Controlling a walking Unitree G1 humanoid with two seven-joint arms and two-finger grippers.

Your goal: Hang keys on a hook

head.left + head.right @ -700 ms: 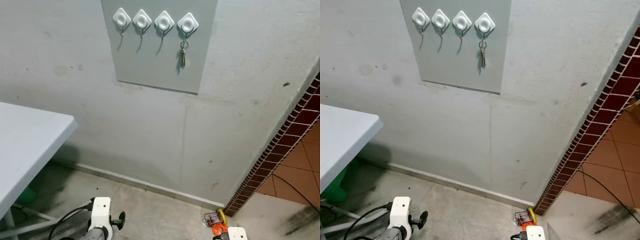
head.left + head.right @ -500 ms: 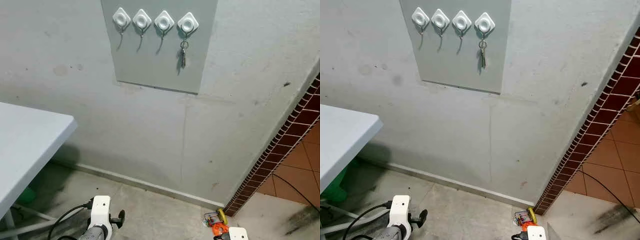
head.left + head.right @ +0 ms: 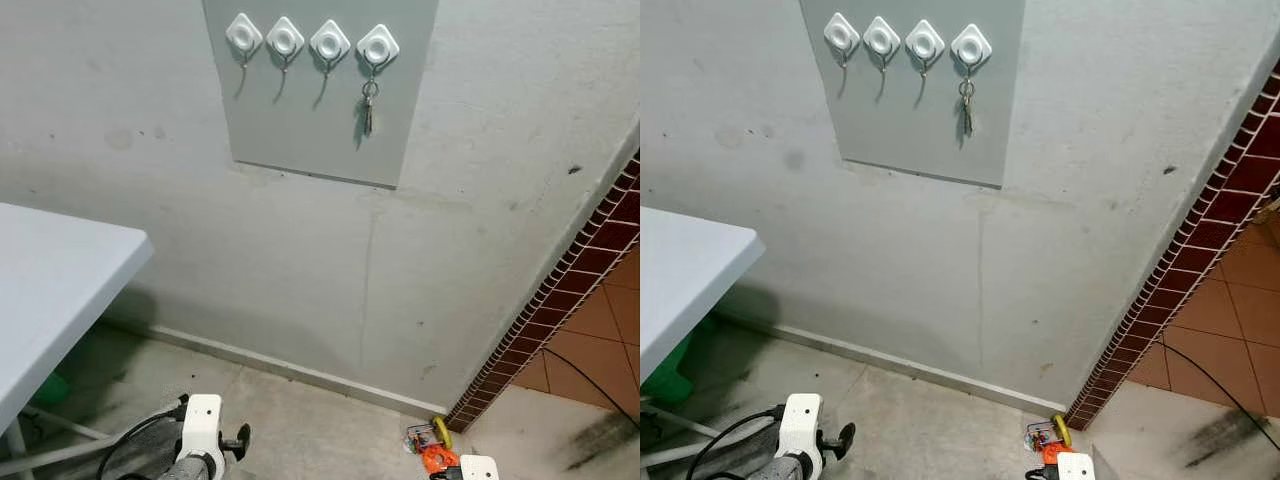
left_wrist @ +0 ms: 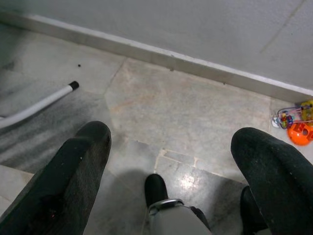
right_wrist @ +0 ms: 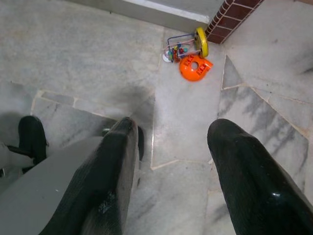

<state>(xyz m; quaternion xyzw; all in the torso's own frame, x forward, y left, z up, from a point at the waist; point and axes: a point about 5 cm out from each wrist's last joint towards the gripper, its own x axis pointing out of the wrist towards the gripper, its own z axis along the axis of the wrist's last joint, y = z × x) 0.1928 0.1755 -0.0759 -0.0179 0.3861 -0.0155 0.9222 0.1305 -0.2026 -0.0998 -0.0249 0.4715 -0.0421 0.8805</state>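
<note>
Nothing moved; silver keys [image 3: 367, 108] hang, rightmost hook [image 3: 377, 46].

Metal keys [image 3: 367, 108] hang from glossy white plastic hooks [image 3: 377, 45] on a matt grey panel [image 3: 300, 120]; rough stained plaster wall [image 3: 300, 260], polished marble floor [image 4: 186, 107], glazed brick trim [image 3: 560, 300].

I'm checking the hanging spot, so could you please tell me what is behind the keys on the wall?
Behind the keys, which hang from the rightmost of four white hooks, is a flat grey panel fixed to the wall. The wall behind that panel is covered and cannot be seen.
</note>
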